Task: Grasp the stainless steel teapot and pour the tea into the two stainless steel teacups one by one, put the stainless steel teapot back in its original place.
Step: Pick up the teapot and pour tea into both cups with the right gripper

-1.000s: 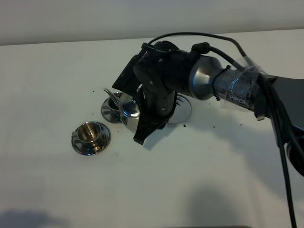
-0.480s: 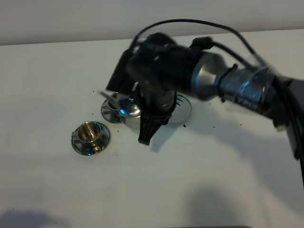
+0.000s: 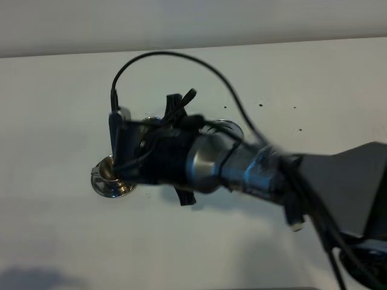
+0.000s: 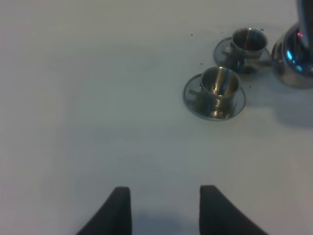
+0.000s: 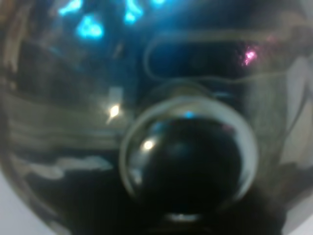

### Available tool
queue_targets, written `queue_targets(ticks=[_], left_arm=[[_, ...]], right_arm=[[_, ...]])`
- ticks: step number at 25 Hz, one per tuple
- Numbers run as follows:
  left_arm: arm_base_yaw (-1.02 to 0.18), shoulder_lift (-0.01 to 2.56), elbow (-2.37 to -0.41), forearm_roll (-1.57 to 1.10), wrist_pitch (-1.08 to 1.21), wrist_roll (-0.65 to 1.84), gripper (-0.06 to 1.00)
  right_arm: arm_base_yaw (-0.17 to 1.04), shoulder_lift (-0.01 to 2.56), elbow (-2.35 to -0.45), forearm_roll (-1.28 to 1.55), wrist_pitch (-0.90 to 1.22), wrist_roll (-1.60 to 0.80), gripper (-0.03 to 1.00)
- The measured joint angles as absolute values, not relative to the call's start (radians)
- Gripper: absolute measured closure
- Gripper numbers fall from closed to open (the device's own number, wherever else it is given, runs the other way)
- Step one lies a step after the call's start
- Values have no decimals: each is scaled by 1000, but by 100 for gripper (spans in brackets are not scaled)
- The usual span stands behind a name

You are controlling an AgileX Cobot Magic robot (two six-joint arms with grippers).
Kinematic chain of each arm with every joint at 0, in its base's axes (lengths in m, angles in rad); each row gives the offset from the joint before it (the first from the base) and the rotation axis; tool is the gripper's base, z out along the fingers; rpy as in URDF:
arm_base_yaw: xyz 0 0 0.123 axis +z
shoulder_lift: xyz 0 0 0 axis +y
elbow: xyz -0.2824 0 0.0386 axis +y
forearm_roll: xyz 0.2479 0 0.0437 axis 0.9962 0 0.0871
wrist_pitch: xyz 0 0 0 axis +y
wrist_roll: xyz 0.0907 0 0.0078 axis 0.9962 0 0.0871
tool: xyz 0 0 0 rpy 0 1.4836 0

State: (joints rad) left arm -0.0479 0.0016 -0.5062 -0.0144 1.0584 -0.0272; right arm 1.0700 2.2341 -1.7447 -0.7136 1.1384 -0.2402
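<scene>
My right pincer [image 3: 185, 194] grips the teapot [image 4: 293, 61], just beside the far cup [image 4: 248, 40]; near cup [image 4: 220, 84] next along. My left pincer [image 4: 165, 210] gapes empty, both cups well ahead on the counter [image 4: 88, 98].

The left hand [image 4: 165, 188] hangs over the white surface [image 4: 88, 98]. Its two dark fingers [image 4: 120, 213] are spread apart with nothing between them. Ahead of the hand and off to one side stands the nearer teacup [image 4: 218, 84] on its saucer [image 4: 193, 98]. Just beyond it is the farther teacup [image 4: 248, 40] on a saucer of its own, and the two saucers sit close together. Beside the farther teacup, the stainless steel teapot [image 4: 293, 61] is blurred and cut off by the edge of the view. A few dark specks [image 4: 201, 63] lie near the cups.
</scene>
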Motion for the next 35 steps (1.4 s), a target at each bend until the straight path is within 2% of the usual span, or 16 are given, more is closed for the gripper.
queue_targets(ticks=[11, 20, 35], left_arm=[[-48, 2, -506, -14, 1058, -27, 58], [-47, 2, -506, -14, 1058, -27, 58], [-47, 2, -506, -14, 1058, -28, 58]], right_arm=[[1104, 2263, -1755, -790, 1166, -253, 79], [1110, 2354, -1913, -798, 1211, -296, 79], [1110, 2365, -1919, -917, 1215, -387, 79]])
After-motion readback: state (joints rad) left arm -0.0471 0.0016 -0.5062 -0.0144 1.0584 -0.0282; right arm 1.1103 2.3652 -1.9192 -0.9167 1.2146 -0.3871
